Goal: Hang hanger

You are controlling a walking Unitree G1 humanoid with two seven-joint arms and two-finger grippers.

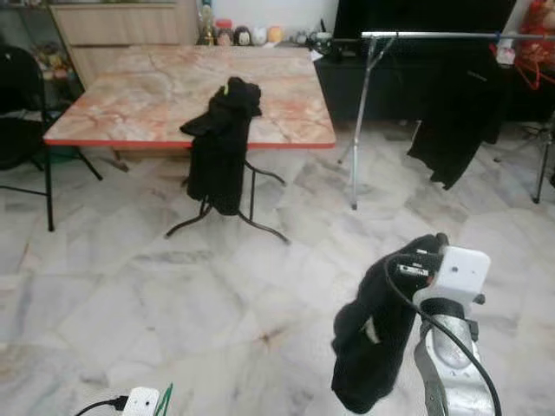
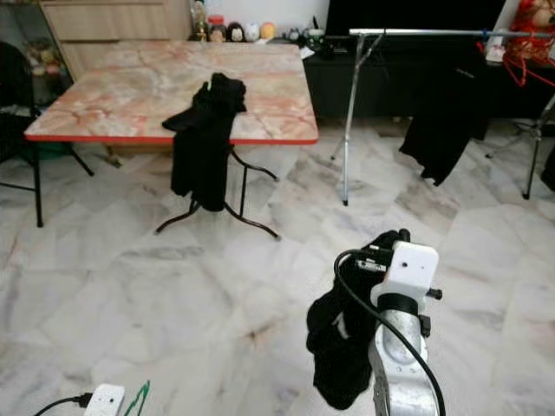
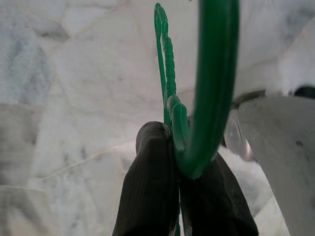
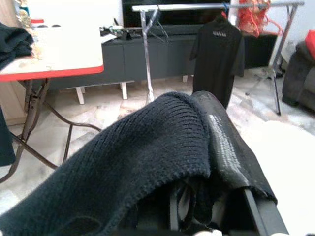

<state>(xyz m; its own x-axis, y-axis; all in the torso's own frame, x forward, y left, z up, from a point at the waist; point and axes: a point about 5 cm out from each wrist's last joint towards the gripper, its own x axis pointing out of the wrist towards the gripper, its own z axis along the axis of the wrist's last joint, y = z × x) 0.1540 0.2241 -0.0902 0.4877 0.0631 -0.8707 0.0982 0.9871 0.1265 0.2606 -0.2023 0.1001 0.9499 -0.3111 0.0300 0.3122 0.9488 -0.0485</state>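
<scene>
While pinched shut in left hand [image 3: 177, 196], green hanger [image 3: 209, 88] low over marble floor [image 1: 173, 295]. Black sweater [image 4: 147, 162] gripped by right hand [image 4: 216, 196]. Shirt [image 4: 216, 54], unreadable print, on rack [image 1: 434, 36] in front of counter [image 1: 156, 95].

My right arm [image 2: 401, 364] carries a black garment [image 2: 342, 347] at five o'clock; another garment [image 2: 204, 143] drapes the table [image 2: 121, 95] at eleven.
</scene>
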